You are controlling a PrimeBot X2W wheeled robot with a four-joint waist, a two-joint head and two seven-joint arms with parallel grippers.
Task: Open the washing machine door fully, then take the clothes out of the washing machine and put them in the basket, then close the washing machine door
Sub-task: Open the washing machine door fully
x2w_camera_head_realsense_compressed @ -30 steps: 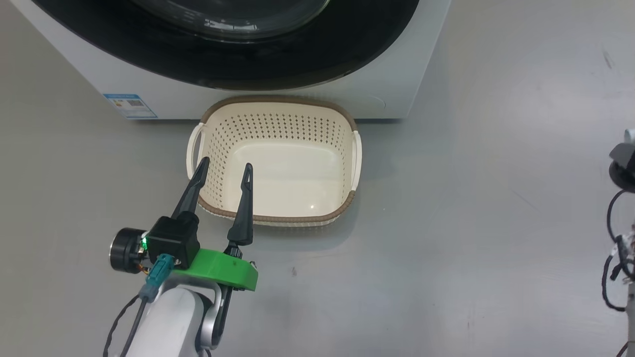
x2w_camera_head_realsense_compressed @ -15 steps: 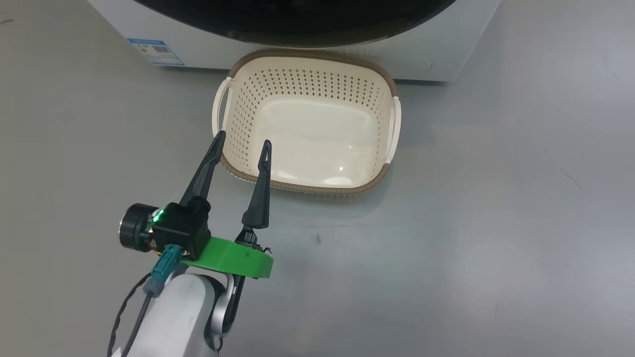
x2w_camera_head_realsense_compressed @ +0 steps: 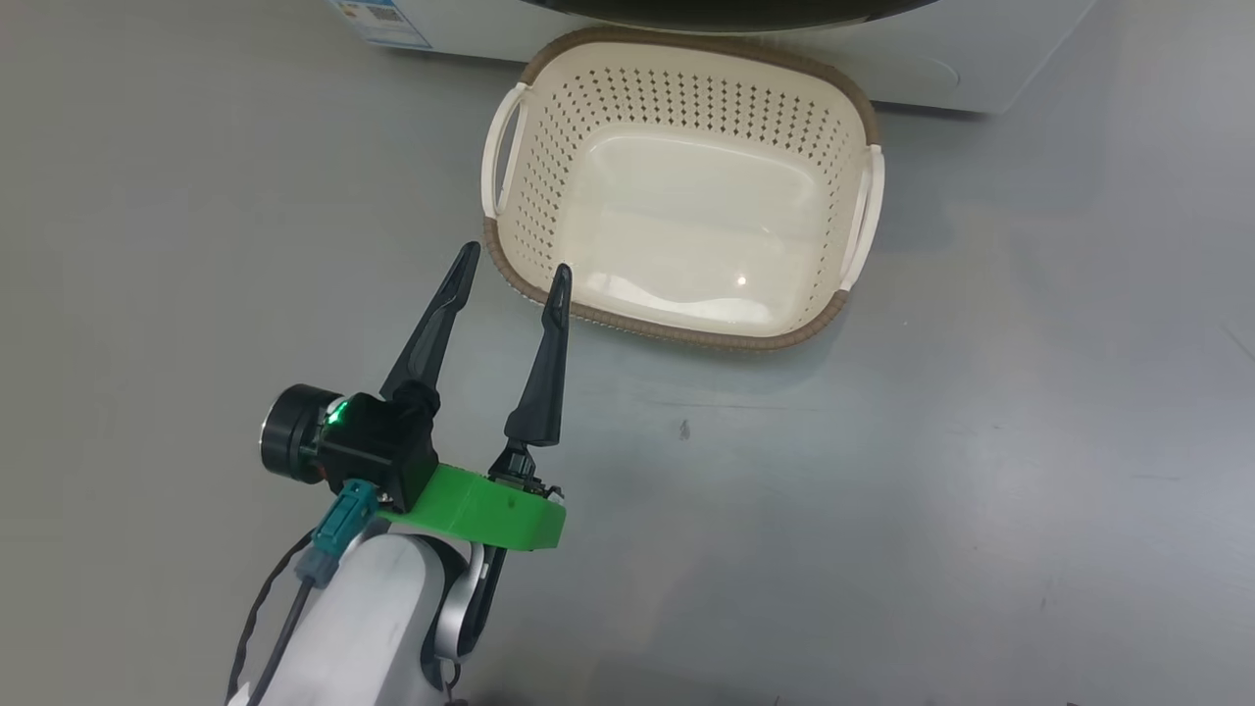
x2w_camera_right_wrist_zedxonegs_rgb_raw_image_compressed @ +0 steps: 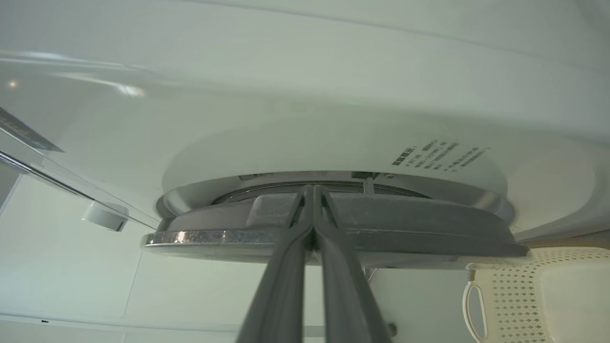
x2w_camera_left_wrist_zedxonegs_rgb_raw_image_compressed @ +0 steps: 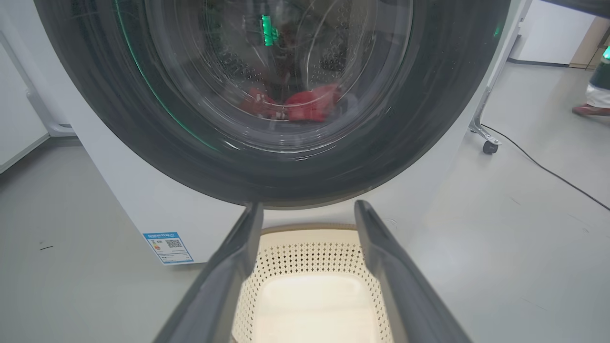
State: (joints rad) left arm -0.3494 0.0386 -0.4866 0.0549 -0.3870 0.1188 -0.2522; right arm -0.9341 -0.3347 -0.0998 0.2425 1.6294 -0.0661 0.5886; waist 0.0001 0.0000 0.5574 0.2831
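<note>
Grey, smooth floor (x2w_camera_head_realsense_compressed: 980,510) with a few scuffs carries everything. In the left wrist view a black cable (x2w_camera_left_wrist_zedxonegs_rgb_raw_image_compressed: 548,169) trails across it at 3 o'clock, past a castor (x2w_camera_left_wrist_zedxonegs_rgb_raw_image_compressed: 490,146). Over the last second the whole head view has swung, so the basket (x2w_camera_head_realsense_compressed: 686,336) and the washing machine (x2w_camera_head_realsense_compressed: 980,88) now sit higher, toward 12 and 1 o'clock. That is the camera moving, not the things. The left claw (x2w_camera_head_realsense_compressed: 515,257) stays spread wide and empty, its tips at the basket's 7 o'clock corner. The right claw (x2w_camera_right_wrist_zedxonegs_rgb_raw_image_compressed: 312,190) is pinched shut on nothing, its tips up at the edge of the door (x2w_camera_left_wrist_zedxonegs_rgb_raw_image_compressed: 143,119); whether they touch it I cannot tell. The door is slightly ajar, the clothes (x2w_camera_left_wrist_zedxonegs_rgb_raw_image_compressed: 310,102) lie behind its glass, and the basket is empty. The robot is probably shifting its body to pull the door open, which is the first step.
</note>
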